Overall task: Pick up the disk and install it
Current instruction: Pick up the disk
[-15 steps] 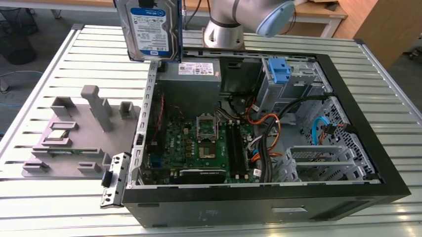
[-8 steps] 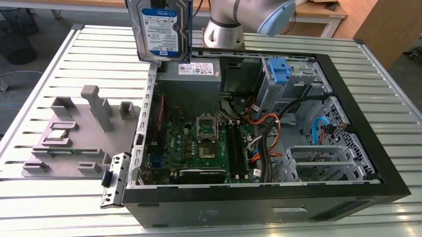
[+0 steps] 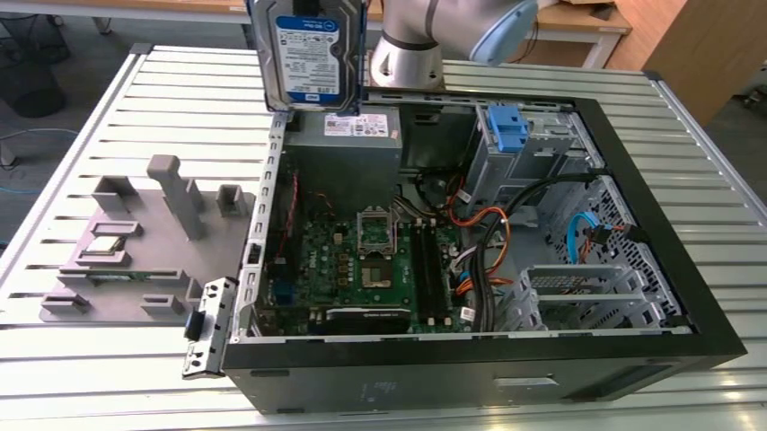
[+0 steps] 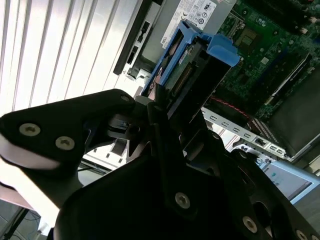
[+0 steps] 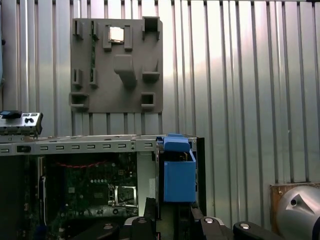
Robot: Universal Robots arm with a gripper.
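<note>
One disk (image 3: 314,54), one open computer case (image 3: 480,368), one lone blue bracket (image 3: 508,126) in the drive cage, and one grey fixture plate (image 3: 72,292) on the slatted table (image 3: 192,81); the disk stands on end in the air just above the case's rim by the power supply (image 3: 348,157), long axis vertical, label facing the exterior view's camera; in the second wrist view the gripper (image 4: 160,105) is clamped on one end of it, and the far end points down at the case.

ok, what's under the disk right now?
The disk hangs above the power supply at the case rim. In the second wrist view it covers part of the supply.
</note>
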